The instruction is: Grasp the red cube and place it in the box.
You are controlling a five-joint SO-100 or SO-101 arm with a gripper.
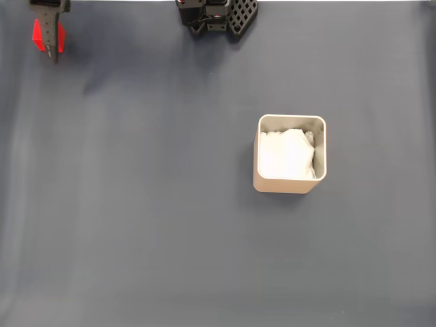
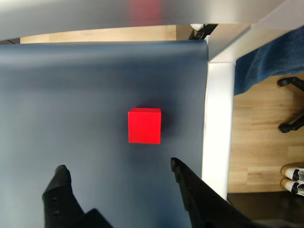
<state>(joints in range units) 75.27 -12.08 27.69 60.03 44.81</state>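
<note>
Though unobstructed, red cube beside table edge

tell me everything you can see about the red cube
The red cube is small, bright red, with plain matte faces and crisp edges. It sits flat on the dark blue-grey mat, near the mat's right edge in the wrist view. The open gripper is spread wider than it and no finger touches it there. In the fixed view it shows at the top left corner, partly hidden behind the gripper, far from the box.
</note>
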